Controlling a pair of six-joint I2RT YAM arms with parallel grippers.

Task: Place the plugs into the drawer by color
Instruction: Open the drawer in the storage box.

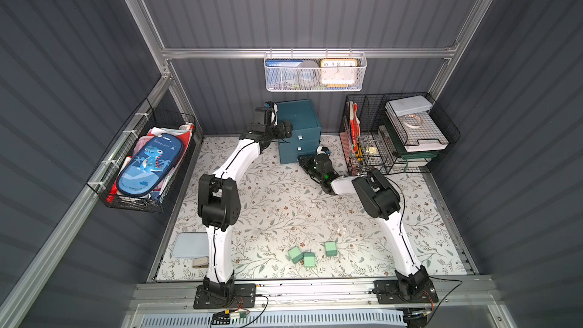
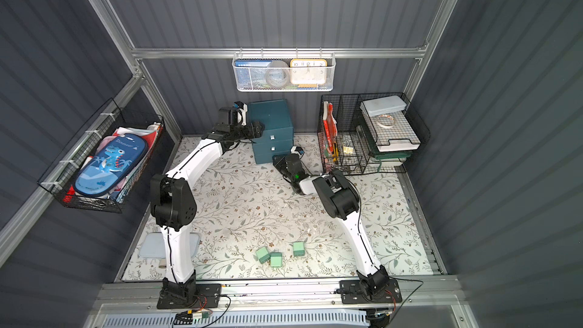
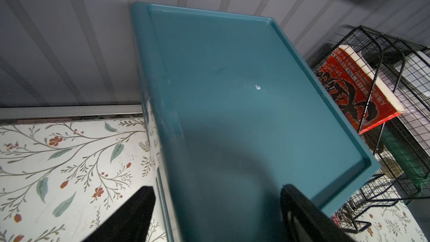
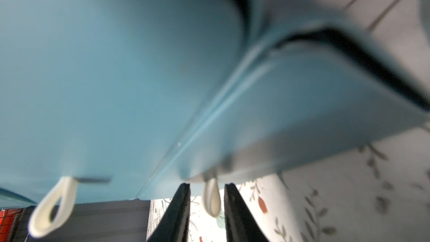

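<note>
One side basket (image 1: pixel 132 205): black wire, hung on the left wall, off the tabletop (image 1: pixel 284 203); a blue dinosaur case (image 1: pixel 148 162) lies in it.
Front-left corner: a pale blue tray (image 1: pixel 186 244) lies flat by the tabletop's left edge, partly under the left arm.
Left end effector (image 3: pixel 217 187): raised at the drawer's upper left corner. Its fingers (image 3: pixel 139 210) are spread wide, one out past the cabinet's left side, the other above its recessed top. It holds nothing, and I cannot tell whether either finger touches.
Drawer (image 1: pixel 301 118): a dark teal box with its back to the rear wall, at the tabletop's back edge. Bare tabletop lies to its left, and a narrower gap separates it from the racks on its right.
Plugs (image 1: pixel 309 259): three mint green ones lie near the front edge between the two arm bases. Two are just beside each other and the third is a little apart to the right.
Open room: the tabletop's middle, from plugs to drawer, is bare in both top views.
Right end effector (image 4: pixel 207 186): low at the drawer's front. Its fingers stand narrowly apart on either side of a white pull tab (image 4: pixel 210 199), with a sliver of gap on each side, so the tab is not pinched.
Wire racks (image 1: pixel 400 134): these fill the back right corner, and the right arm's elbow is just in front of them.
</note>
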